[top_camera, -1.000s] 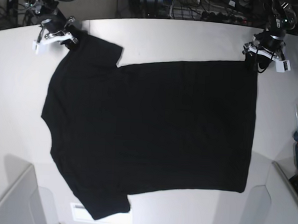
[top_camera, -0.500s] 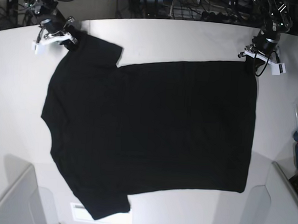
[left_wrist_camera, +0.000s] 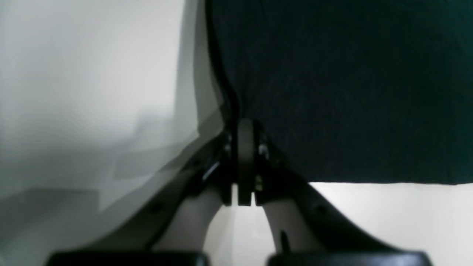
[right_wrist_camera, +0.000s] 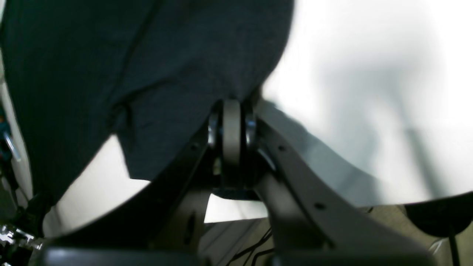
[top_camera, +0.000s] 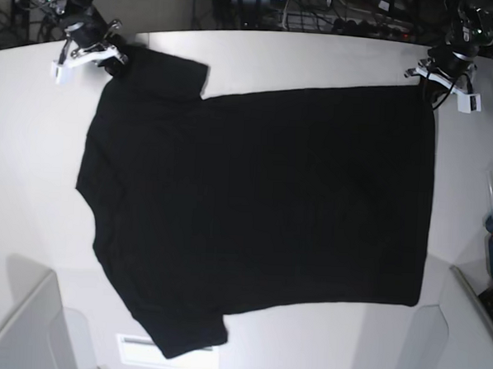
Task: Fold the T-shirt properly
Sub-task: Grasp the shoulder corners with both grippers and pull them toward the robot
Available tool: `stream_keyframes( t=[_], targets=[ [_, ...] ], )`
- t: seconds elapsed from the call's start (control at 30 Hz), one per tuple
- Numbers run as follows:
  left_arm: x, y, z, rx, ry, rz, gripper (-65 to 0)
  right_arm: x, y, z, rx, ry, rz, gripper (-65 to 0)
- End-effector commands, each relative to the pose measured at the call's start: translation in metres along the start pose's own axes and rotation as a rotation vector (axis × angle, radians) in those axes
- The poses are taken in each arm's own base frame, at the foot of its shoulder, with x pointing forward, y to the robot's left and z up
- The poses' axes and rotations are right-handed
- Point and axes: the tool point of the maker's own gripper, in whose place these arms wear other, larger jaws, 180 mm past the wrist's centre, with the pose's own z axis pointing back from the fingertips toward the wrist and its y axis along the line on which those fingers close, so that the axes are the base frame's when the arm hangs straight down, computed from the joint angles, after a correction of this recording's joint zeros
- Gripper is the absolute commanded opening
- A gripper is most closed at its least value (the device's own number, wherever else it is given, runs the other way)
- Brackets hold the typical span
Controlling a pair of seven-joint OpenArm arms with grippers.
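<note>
T-shirt (top_camera: 253, 210) shifted back; both far corners clamped by grippers.

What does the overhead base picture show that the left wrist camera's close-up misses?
Only the base view shows the whole T-shirt spread on the table, with both sleeves, and the right gripper at the far sleeve. Only the left wrist view shows the left gripper pinched shut on the cloth's corner. Both show black cloth on a white surface.

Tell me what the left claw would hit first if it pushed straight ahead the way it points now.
The T-shirt. The left claw is already shut on the shirt's edge, and the black cloth fills the wrist view ahead of it. The table lies to one side; depth beyond the cloth is unclear.
</note>
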Motion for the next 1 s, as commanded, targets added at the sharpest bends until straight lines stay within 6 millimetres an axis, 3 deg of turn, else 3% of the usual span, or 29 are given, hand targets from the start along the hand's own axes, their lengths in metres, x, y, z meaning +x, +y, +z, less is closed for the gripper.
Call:
stream_keyframes(
  t=[0.0, 0.43, 0.7, 0.97],
  targets=[
    [-0.001, 0.006, 0.006, 0.022, 0.016, -0.024, -65.0, 0.005, 0.002, 0.008, 0.01, -0.022, 0.014, -65.0],
    [-0.007, -0.009, 0.032, -0.031, 0.034, -0.128, -65.0, -0.018, -0.016, 0.037, -0.051, -0.034, 0.013, -65.0],
    [-0.019, -0.006, 0.038, -0.026, 0.066, -0.131, -65.0, -0.04, -0.008, 0.049, 0.009, 0.002, 0.044, -65.0],
    [-0.019, -0.013, 0.055, -0.031, 0.072, -0.176, -65.0, -0.043, -0.012, 0.063, 0.023, -0.006, 0.068, -65.0]
  ],
)
